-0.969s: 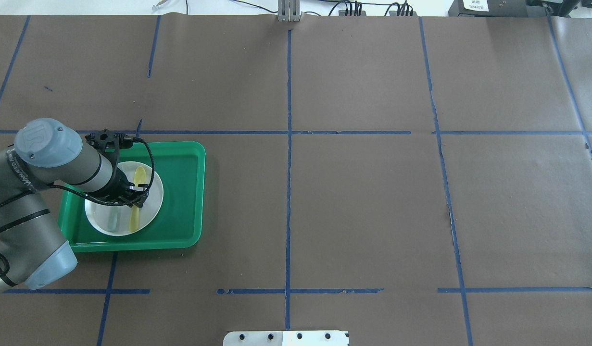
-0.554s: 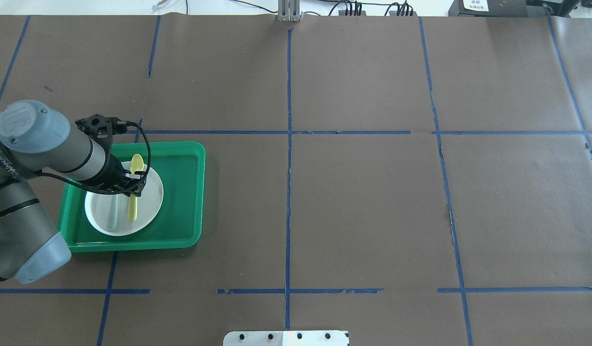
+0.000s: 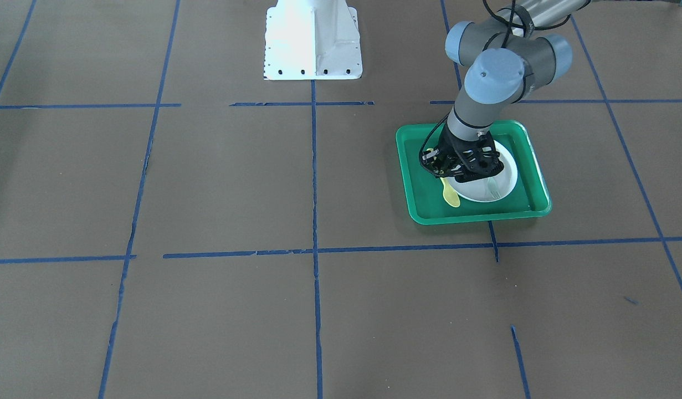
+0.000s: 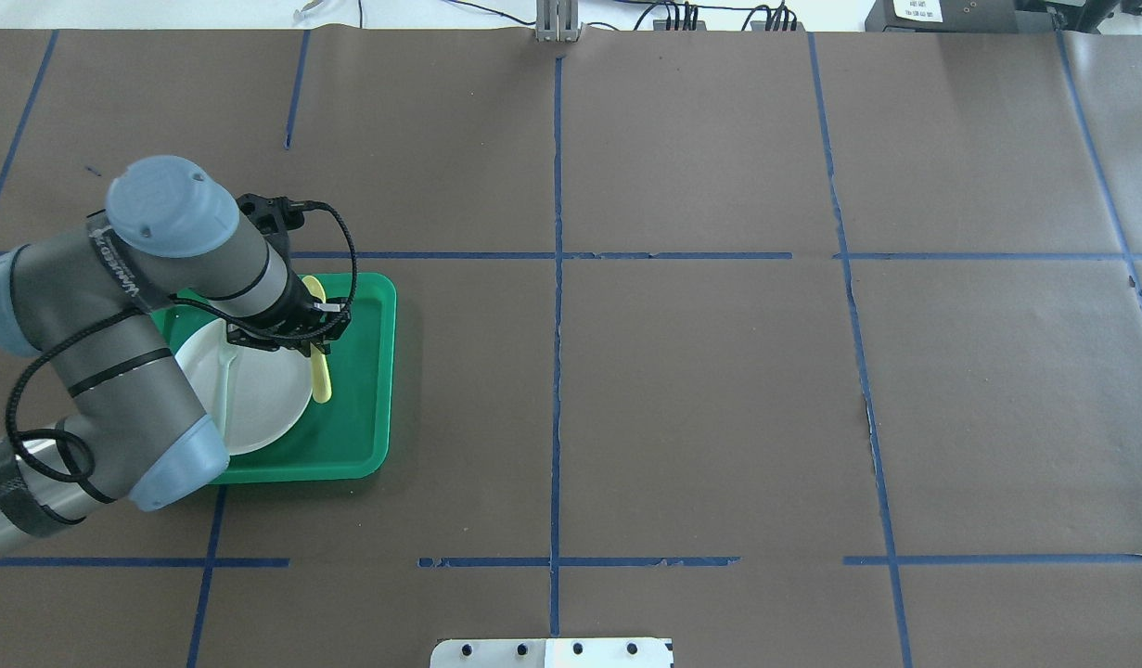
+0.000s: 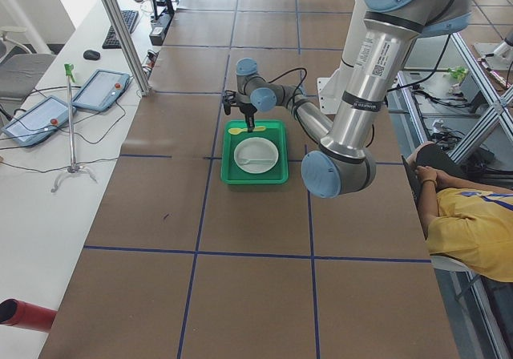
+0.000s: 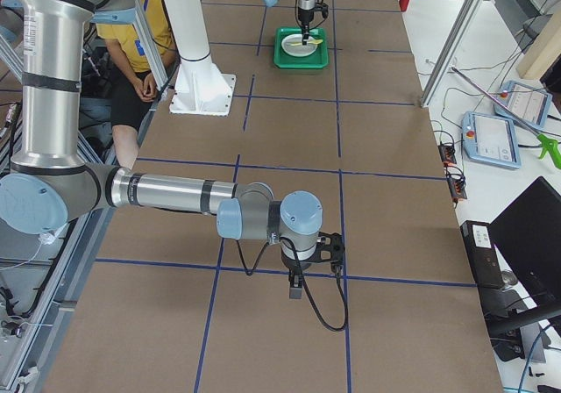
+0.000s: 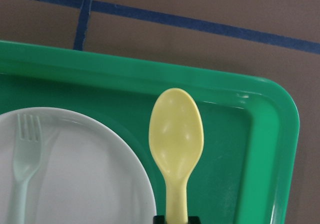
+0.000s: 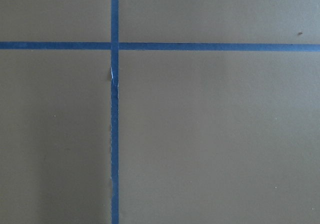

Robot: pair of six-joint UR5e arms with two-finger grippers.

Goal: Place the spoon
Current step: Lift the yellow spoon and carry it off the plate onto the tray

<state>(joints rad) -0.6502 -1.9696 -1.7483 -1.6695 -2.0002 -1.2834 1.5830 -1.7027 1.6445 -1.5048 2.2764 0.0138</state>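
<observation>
Placement step in hand: left gripper point(image 4: 313, 346), fingers clamped on the spoon point(image 7: 176, 144) handle, over tray point(image 4: 371, 371) floor beside plate point(image 4: 255, 408); next, lower and release; right gripper point(image 6: 295, 288) open and empty.

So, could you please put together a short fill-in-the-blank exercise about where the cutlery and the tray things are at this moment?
1. The left gripper is shut on the handle of the ____ spoon.
2. The fork lies on the plate, which sits in the ____ tray.
3. The spoon's bowl is over bare tray floor, just off the rim of the round white ____.

Missing words: yellow; green; plate.
</observation>
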